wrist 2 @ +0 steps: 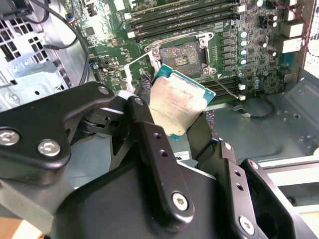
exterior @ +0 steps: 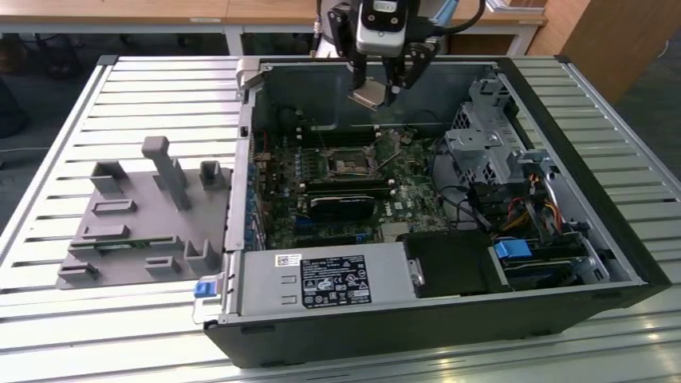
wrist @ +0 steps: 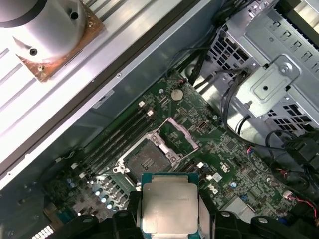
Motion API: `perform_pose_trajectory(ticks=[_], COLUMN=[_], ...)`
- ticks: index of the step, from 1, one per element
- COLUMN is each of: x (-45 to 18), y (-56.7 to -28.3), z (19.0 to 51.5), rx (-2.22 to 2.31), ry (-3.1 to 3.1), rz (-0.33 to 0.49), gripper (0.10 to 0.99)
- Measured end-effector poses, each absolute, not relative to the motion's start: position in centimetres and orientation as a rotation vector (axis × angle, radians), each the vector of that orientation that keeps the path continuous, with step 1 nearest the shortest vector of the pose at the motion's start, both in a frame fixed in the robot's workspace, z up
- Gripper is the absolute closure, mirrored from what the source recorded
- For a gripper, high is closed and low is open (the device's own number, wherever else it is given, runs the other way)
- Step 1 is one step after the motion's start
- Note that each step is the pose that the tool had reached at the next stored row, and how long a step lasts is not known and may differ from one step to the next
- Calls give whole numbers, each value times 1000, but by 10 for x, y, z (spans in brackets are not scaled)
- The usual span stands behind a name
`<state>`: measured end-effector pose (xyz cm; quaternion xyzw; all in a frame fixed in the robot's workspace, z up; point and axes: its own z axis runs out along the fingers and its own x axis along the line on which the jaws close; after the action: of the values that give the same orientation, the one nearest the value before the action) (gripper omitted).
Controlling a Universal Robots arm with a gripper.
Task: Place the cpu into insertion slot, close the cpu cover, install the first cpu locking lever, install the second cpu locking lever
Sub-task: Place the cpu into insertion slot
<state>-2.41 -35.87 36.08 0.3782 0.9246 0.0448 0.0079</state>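
slatted table [exterior: 127, 96] bears computer case [exterior: 426, 331]; gripper [exterior: 377, 92] pinches cpu [wrist: 168, 209].

- Even light is coming from above in the exterior view; the slatted worktop [exterior: 107, 335] is glaring white along its near edge.
- The computer case [exterior: 607, 207] walls are shading the motherboard [exterior: 410, 179], which is sitting dim.
- In the first wrist view, the cpu [wrist: 168, 206] is catching a pale sheen.
- In the second wrist view, the black fingers [wrist 2: 152, 139] are reading as dark mass, with screw heads glinting.
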Motion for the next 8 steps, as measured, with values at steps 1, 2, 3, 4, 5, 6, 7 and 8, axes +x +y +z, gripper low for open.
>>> perform_pose_trajectory(ticks=[1,2,3,4,5,6,7,8], x=[-24,-24,-24,-24,-24,-24,-24,-24], y=[-359,-359,-359,-359,-359,-359,-359,-359], z=[361,361,361,360,360,360,360,360], rx=[1194,1206,1217,1230,1241,1252,1263,1274], ry=[2885,2880,2874,2869,2863,2858,2853,2848], rz=[140,140,140,140,139,139,139,139], gripper=[545,545,545,545,545,545,545,545])
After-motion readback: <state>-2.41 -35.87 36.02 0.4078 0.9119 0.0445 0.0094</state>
